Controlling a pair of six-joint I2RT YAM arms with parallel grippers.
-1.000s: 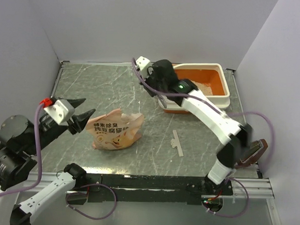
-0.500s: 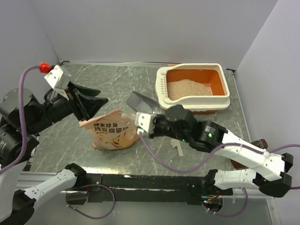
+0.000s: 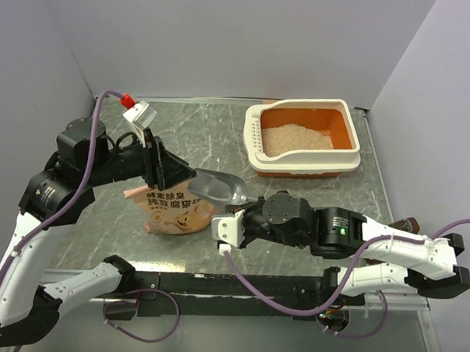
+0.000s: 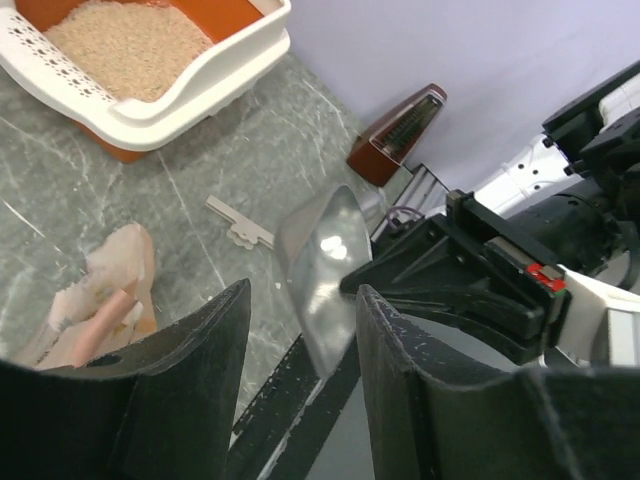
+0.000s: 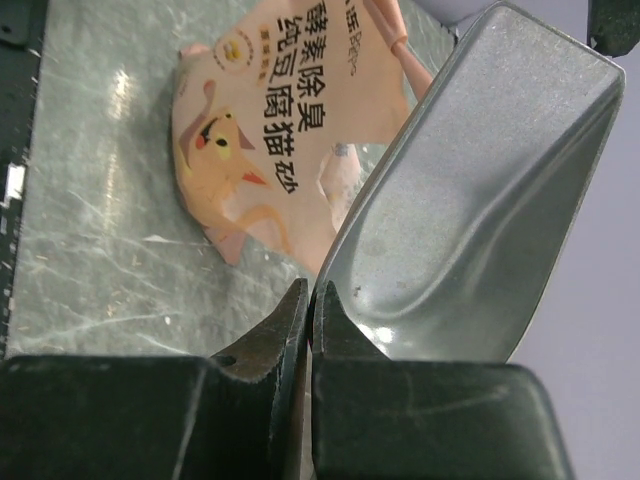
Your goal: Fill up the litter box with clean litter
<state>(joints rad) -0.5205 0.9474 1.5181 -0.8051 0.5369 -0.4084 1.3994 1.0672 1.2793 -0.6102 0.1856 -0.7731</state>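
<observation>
The litter box (image 3: 302, 161) sat at the far right of the table (image 3: 182, 135), well apart from both tools. We saw pale litter (image 3: 293, 138) heaped in its orange basin against the perforated side, with the other end of the basin bare. Nearer the arms, the right tool (image 3: 245, 206) was clamped shut on the narrow end of a grey scoop (image 3: 217, 188). The scoop was held tilted above the table, its bowl empty in the right wrist view. Under it a printed bag (image 3: 171, 208) stood upright on the table. The left tool (image 3: 175, 173) hung over the bag's far edge with its fingers (image 4: 190, 380) parted and nothing between them. Its tips were close to the scoop's mouth, and we could not tell whether they touched it.
</observation>
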